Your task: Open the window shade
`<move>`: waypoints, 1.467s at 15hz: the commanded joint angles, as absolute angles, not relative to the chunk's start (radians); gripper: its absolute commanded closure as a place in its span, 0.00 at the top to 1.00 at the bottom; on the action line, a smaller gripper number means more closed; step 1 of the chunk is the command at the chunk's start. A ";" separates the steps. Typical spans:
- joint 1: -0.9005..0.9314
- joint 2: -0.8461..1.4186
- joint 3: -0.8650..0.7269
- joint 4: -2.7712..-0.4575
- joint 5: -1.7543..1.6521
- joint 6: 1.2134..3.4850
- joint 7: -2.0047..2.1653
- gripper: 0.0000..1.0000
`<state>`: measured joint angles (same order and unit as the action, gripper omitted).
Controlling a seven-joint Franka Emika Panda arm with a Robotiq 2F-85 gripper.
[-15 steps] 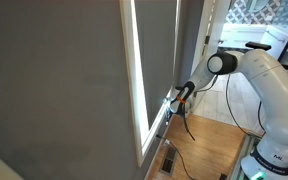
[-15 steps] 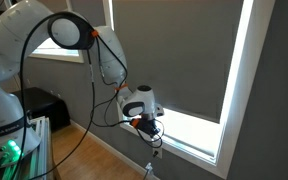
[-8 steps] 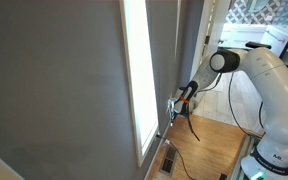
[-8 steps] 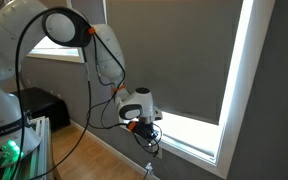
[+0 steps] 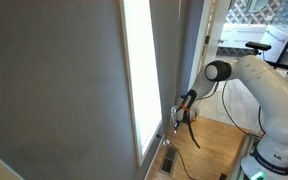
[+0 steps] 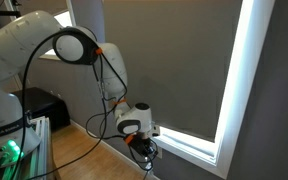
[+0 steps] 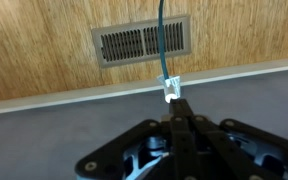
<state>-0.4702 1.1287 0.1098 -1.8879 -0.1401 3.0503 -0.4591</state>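
The window shade (image 6: 174, 60) is a dark-grey blind in a white window frame (image 6: 234, 150). Its straight bottom edge hangs low, and a thin bright strip of window shows under it. My gripper (image 6: 144, 147) sits just below the shade's lower left corner. It also shows beside the bright window (image 5: 181, 112). In the wrist view my gripper (image 7: 181, 116) is shut, with a small white pull piece (image 7: 170, 88) at its fingertips. A separate thin cord (image 7: 162, 35) runs from the wall to the floor.
A floor vent (image 7: 142, 42) lies in the wooden floor (image 5: 209, 150) under the window; it also shows in an exterior view (image 5: 167, 160). A grey wall panel (image 5: 54, 90) flanks the window. The robot base (image 5: 274, 150) stands nearby.
My gripper has moved downward along the window. In an exterior view the shade's bottom edge now hangs lower and the bright gap under it is narrower.
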 commanded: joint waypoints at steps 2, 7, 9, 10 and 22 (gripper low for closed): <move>-0.499 1.250 0.146 -1.830 -0.157 3.153 -0.432 0.00; -0.479 1.123 0.171 -2.014 -0.239 3.520 -0.374 0.00; -0.438 1.078 0.138 -2.086 -0.271 3.640 -0.322 0.00; -0.418 1.057 0.122 -2.117 -0.283 3.682 -0.299 0.00; -0.316 0.994 -0.018 -2.201 -0.288 3.680 -0.183 0.00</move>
<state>-0.3260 1.0027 0.0125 -2.1979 -0.2608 3.7258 -0.2265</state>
